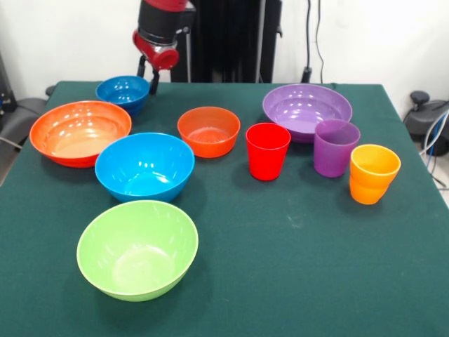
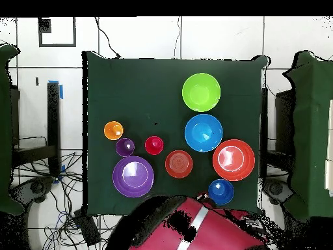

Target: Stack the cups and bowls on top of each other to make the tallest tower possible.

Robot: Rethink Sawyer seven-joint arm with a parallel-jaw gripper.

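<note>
Nine glossy round vessels [image 1: 144, 166] sit unstacked (tool [image 1: 147, 76] fingers apart beside dark blue bowl [image 1: 123, 92]).

We see nine pieces standing apart and upright, none stacked. Near left sits the lime green bowl [image 1: 137, 249], behind it the light blue bowl [image 1: 144, 166], then the wide orange-red bowl [image 1: 80, 132] and dark blue bowl [image 1: 123, 93]. The small orange bowl [image 1: 208, 130] sits mid-counter. Rightward stand the red cup [image 1: 267, 151], purple cup [image 1: 336, 147], orange cup [image 1: 373, 173] and purple bowl [image 1: 306, 110].
</note>
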